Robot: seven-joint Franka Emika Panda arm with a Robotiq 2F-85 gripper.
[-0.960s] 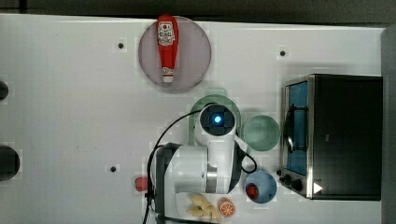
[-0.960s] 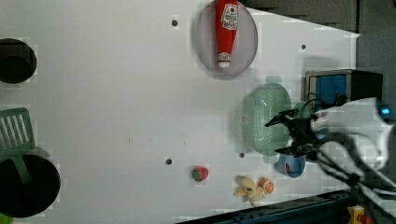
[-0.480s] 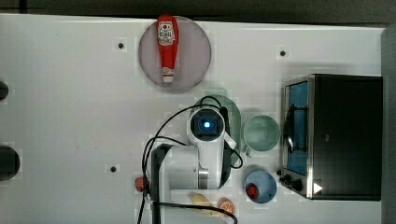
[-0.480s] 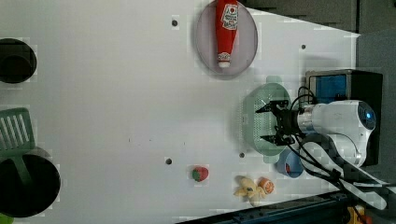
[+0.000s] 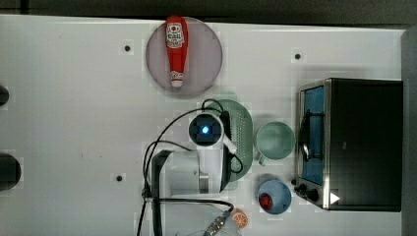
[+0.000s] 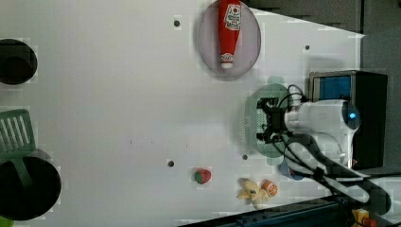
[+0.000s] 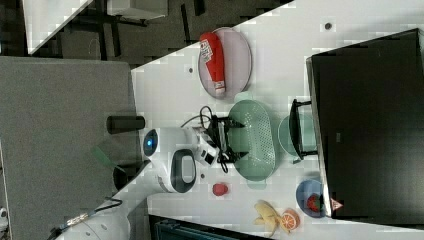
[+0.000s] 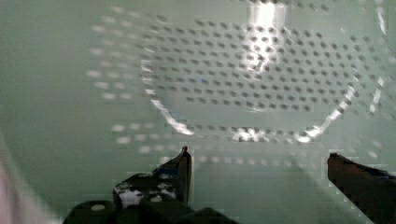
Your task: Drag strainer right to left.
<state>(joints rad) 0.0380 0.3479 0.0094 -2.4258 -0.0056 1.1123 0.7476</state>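
Observation:
The strainer (image 5: 242,129) is a pale mint-green oval with a grid of small holes, lying on the white table between the arm and the mug in the top view. It also appears in the left view (image 6: 251,120) and the right view (image 7: 260,142). My gripper (image 7: 234,138) reaches down into the strainer from above. In the wrist view the perforated bottom (image 8: 261,70) is close below, and my gripper (image 8: 259,163) stands open over it, with one fingertip (image 8: 185,161) and the other far apart. Nothing is held between them.
A mint-green mug (image 5: 274,140) stands right beside the strainer, with a black toaster oven (image 5: 361,142) behind it. A grey plate (image 5: 205,54) carries a ketchup bottle (image 5: 176,49). A blue bowl (image 5: 276,197), a strawberry (image 6: 202,176), and a banana with an orange slice (image 6: 256,191) lie near the table edge.
The arm has swung toward the top view's left and come over the strainer. The gripper has dropped inside it. The fingers stayed open.

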